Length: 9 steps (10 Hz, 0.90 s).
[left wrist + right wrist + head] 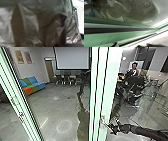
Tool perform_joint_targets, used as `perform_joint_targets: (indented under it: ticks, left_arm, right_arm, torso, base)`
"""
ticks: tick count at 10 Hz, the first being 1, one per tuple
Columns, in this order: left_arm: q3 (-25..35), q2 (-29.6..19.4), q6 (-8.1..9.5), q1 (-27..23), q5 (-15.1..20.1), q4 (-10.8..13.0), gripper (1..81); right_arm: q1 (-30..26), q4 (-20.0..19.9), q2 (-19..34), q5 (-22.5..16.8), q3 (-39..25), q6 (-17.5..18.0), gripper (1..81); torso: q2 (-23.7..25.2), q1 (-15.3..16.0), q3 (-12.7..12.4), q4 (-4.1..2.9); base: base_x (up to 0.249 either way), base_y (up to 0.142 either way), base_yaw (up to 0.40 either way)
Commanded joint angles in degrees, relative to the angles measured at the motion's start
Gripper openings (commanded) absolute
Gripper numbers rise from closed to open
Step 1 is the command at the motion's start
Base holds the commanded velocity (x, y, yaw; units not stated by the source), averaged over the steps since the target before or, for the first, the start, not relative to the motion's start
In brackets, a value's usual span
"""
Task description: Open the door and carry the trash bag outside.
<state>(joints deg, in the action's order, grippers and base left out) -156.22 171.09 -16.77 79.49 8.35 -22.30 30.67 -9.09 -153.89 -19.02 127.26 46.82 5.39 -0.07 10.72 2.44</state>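
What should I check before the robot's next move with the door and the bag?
1. Right gripper at the edge of the door: ok.
2. Right gripper's hold on the door firm: cannot tell.
3. Door open wide enough to pass: cannot tell.
4. Bag close to the left wrist camera: ok.
5. Bag securely held by the left gripper: cannot tell.
6. Person clear of the right arm: ok, seemingly well beyond it.

An office meeting room with a lounge corner
A projection screen [72, 58] hangs at the far side, with chairs [65, 80] below it; left, a blue, green and orange sofa [32, 85] sits beneath two wall pictures [23, 57], on smooth grey floor [53, 109].
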Motion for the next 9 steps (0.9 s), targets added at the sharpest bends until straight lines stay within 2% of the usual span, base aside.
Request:
perform_joint_targets:
  ticks: [1, 5, 6, 9]
  left_arm:
    - [-0.1, -0.4, -0.36, -3.2, 4.4, -0.6, 1.0]
    - [-0.1, -0.8, -0.36, -3.2, 4.7, -0.6, 1.0]
    - [-0.1, -0.8, -0.36, -3.0, 4.6, -0.6, 1.0]
    - [-0.1, -0.8, -0.36, -2.8, 4.5, -0.6, 1.0]
  right_arm:
    - [-5.8, 4.9, -4.0, 0.9, 5.4, 0.3, 81.1]
    - [-7.4, 5.0, -3.9, 1.9, 5.5, 0.2, 81.1]
    - [-7.8, 5.0, -3.5, 2.0, 5.4, 0.2, 81.1]
    - [-8.8, 5.0, -2.1, 1.9, 4.6, 0.2, 81.1]
  torso:
    - [0.0, 0.1, 0.0, 0.00]
    - [0.0, 0.1, 0.0, 0.00]
    - [0.0, 0.1, 2.0, 0.00]
    - [0.1, 0.1, 5.7, 0.02]
  base:
    - [0.000, 0.000, 0.000]
    - [0.000, 0.000, 0.000]
    - [0.000, 0.000, 0.000]
    - [0.000, 0.000, 0.000]
